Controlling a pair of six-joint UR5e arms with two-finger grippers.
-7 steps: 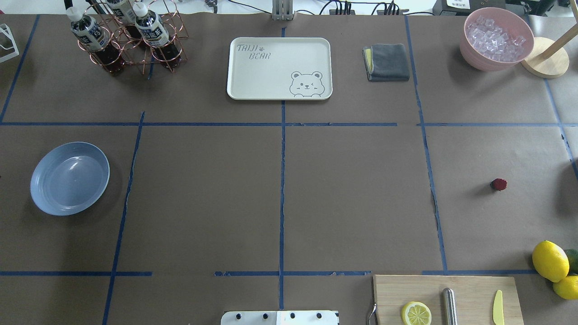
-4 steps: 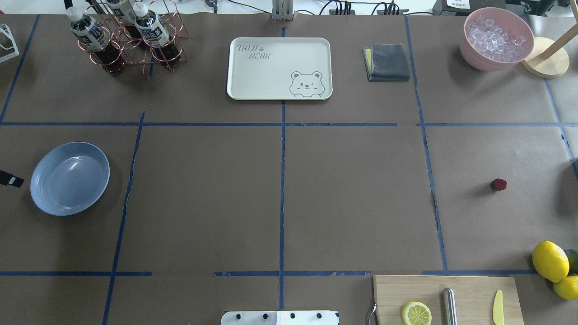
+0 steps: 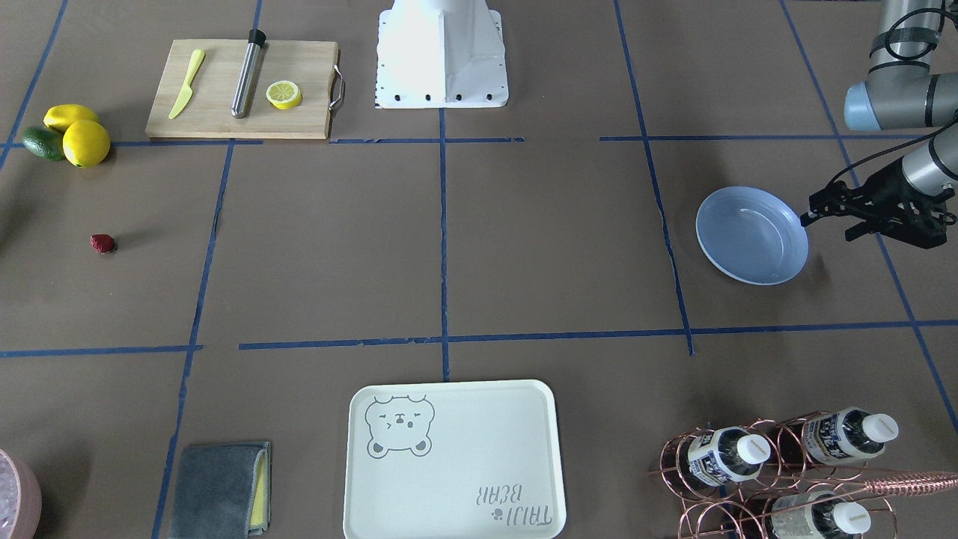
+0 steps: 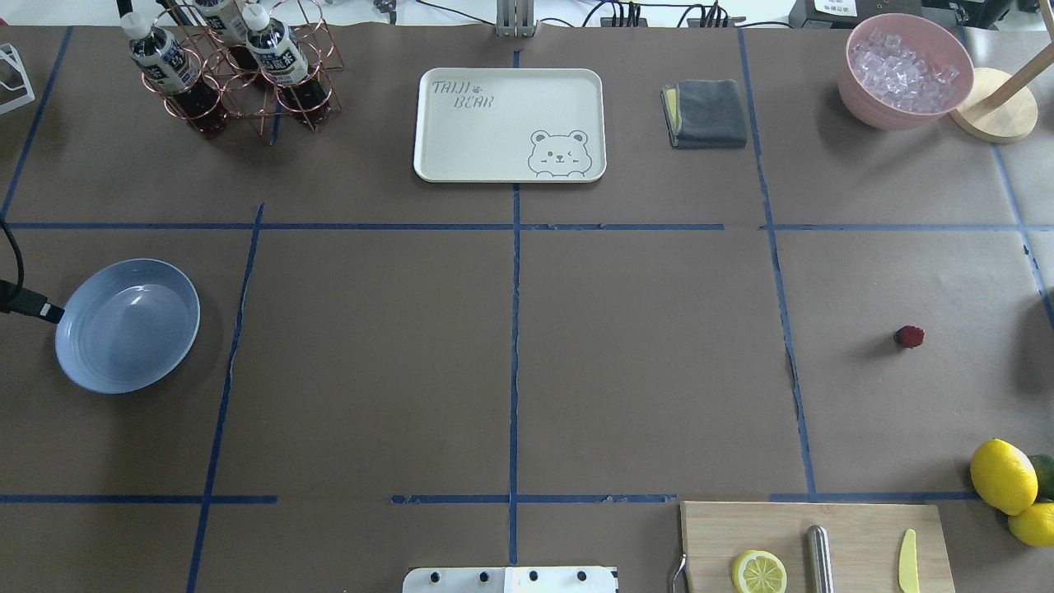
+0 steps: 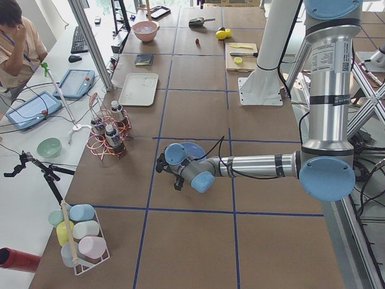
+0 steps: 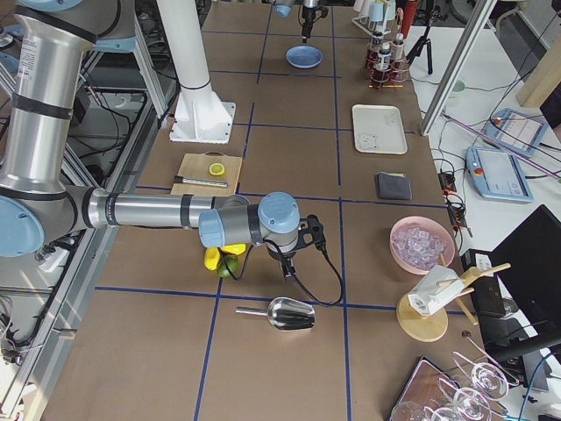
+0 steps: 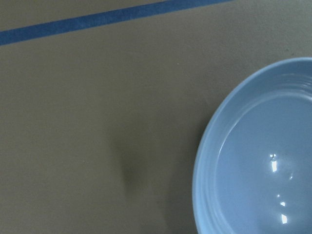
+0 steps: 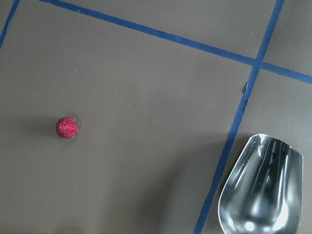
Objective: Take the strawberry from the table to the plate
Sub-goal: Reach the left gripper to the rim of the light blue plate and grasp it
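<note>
While the strawberry (image 4: pixel 909 336) lies by itself on the brown-paper desk (image 4: pixel 642 354), neither claw touches it. The left claw (image 3: pixel 829 221) hangs just beside the light-blue plate (image 3: pixel 752 236), at the rim that faces away from the desk's middle, so the plate lies straight ahead of its fingertips; its fingers stand spread apart w/ a plain gap btwn them. Its wrist view looks down on the plate's rim & glossy inside at lower right, w/ bare paper & a blue tape line (image 7: pixel 112 18) on the rest. From this claw the strawberry is well apart, over on the robot's right half of the desk, beyond the centre tape line (image 4: pixel 515 371). The right claw (image 6: pixel 300 246) shows only in the side view from the robot's right end, and it's spread. It hangs over the desk near the lemons (image 4: pixel 1003 476) & the avocado (image 3: pixel 43 144), & a metal scoop (image 8: pixel 261 187) lies near it on the paper. Its wrist view has the strawberry on the paper below, off to the left & clear of everything, w/ tape btwn it & the scoop at lower right. Farther from both claws, along the desk's far edge, stand a bottle rack (image 4: pixel 239 74), a cream bear tray (image 4: pixel 509 123), a folded grey cloth (image 4: pixel 708 114) & a pink bowl of ice (image 4: pixel 865 111); a wooden cutting board (image 4: pixel 865 535) w/ a lemon half (image 4: pixel 759 572) lies by the robot's base (image 4: pixel 510 579).
</note>
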